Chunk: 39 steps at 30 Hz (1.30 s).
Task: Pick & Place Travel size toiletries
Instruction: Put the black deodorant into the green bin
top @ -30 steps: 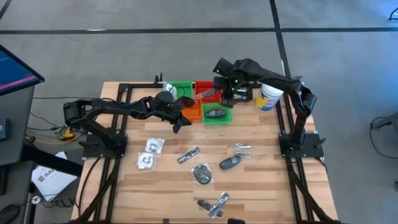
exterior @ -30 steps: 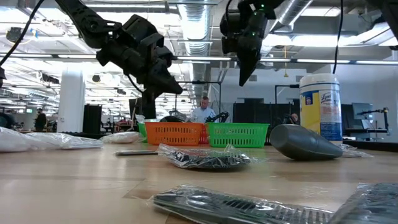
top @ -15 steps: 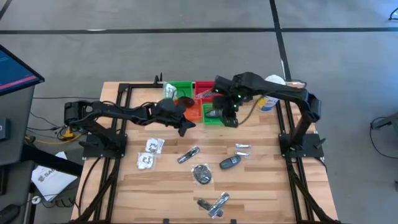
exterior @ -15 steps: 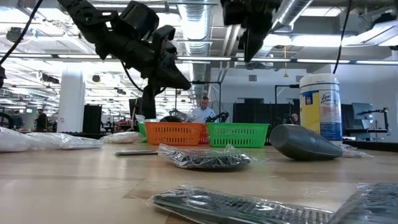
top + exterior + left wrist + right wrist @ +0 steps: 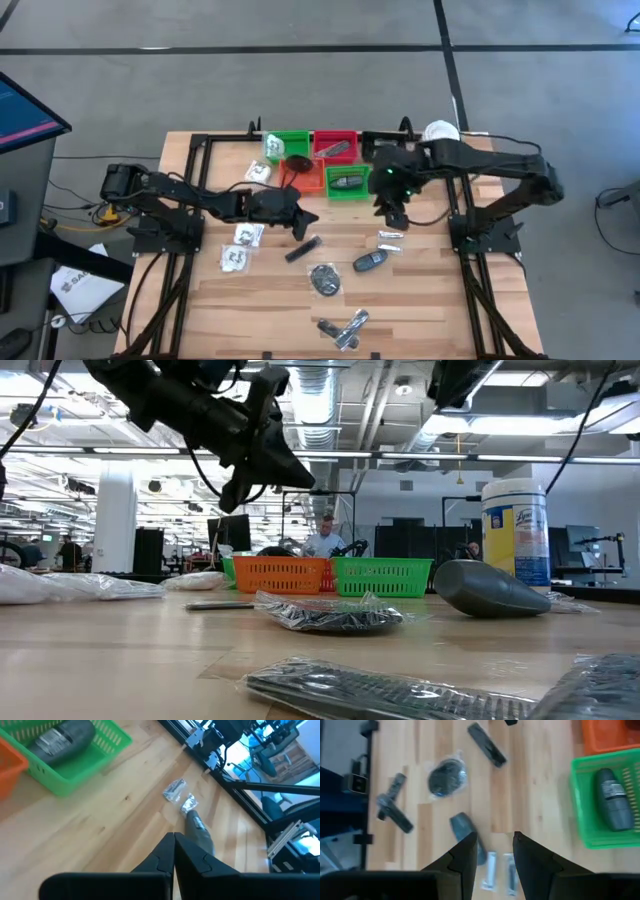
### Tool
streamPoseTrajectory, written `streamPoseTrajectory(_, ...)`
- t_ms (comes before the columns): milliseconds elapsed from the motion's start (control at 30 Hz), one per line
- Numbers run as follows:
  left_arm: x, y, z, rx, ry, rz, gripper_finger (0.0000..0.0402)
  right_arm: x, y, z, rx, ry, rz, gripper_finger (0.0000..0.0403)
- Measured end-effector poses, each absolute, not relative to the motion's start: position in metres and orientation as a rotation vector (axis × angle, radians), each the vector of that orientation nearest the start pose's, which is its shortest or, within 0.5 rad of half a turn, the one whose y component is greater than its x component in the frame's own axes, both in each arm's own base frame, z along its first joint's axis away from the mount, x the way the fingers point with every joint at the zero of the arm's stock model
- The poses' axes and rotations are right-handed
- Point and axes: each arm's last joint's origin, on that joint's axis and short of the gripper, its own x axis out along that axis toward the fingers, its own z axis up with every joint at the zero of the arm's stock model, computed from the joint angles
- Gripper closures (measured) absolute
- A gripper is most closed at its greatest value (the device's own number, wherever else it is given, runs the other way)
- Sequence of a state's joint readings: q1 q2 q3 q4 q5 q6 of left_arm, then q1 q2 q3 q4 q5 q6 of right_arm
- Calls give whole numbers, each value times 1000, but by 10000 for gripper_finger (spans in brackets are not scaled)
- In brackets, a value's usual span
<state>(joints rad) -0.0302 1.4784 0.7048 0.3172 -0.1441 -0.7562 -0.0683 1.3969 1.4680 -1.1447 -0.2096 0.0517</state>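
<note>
You're partway through. Going left to right in the high view: two clear packets with white contents (image 5: 240, 246) lie loose on the table (image 5: 430, 300) by the left arm, and a third (image 5: 259, 171) sits just left of the trays. Your left gripper (image 5: 303, 219) is pinched together, empty, over the dark slim sachet (image 5: 302, 249). A black round piece in plastic (image 5: 324, 279) and crossed silvery tubes (image 5: 343, 329) also wait mid-table. The green tray (image 5: 349, 193) already holds one dark grey oval (image 5: 346, 182); the red tray (image 5: 336, 139) holds something grey. Your right gripper (image 5: 393, 214) has fingers apart, empty, above the small silvery sachets (image 5: 389, 238); another dark grey oval (image 5: 371, 262) lies just below.
</note>
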Motion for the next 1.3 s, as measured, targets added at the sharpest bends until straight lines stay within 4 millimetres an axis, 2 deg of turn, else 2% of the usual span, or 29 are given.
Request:
streamPoseTrajectory(133, 299, -16, 196, -730, 391, 266, 402, 249, 7, 350, 253, 1038, 109, 285)
streamPoseTrajectory(267, 299, -23, 196, -735, 397, 245, 402, 240, 29, 333, 305, 1076, 131, 285)
streamPoseTrajectory(533, 299, -25, 196, -753, 386, 251, 402, 232, 79, 281, 394, 1198, 165, 285)
streamPoseTrajectory(700, 299, -25, 197, -754, 380, 248, 402, 232, 99, 247, 435, 1283, 101, 285)
streamPoseTrajectory(833, 299, -25, 198, -755, 373, 246, 402, 241, 105, 222, 498, 1323, 3, 285)
streamPoseTrajectory(1033, 299, -25, 198, -756, 371, 246, 402, 255, 104, 196, 608, 1400, -170, 285)
streamPoseTrajectory(1300, 300, -25, 199, -757, 364, 243, 402, 265, 94, 167, 615, 1506, -295, 285)
